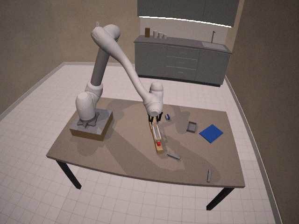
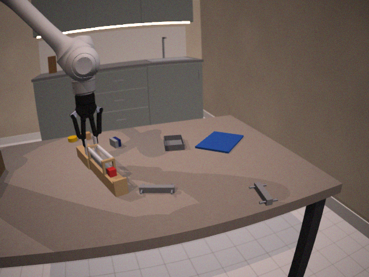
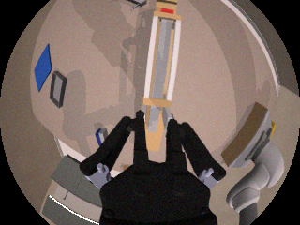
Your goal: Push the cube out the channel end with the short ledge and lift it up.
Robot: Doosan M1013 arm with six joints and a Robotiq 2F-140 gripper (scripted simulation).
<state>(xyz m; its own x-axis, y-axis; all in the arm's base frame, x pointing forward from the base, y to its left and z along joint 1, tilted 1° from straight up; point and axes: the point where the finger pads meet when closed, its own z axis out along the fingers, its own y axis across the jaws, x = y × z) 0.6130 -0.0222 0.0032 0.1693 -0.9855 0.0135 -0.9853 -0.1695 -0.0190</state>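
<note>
The pincer [image 2: 89, 139] is being held upright over the channel's [image 2: 100, 174] back end, the end away from the ledge. Its fingers are being kept narrowly parted, and nothing appears to be pinched between them. A pale grey pushing rod [image 2: 97, 154] is being carried inside the channel, lying lengthwise between the white rails. Its back tip is being left close to the fingertips, though whether they are touching cannot be told.

Further along the channel, the red cube [image 2: 111, 172] is being borne on the short ledge, just past the second wooden arch and just short of the raised lip [image 2: 120, 186].

The step in hand is judged to be the letting go of the rod. The fingers are best being lifted straight up, so that the rod is not being dragged back. The cube is then being approached from above the ledge, outside the channel, and squarely across its flat sides.
</note>
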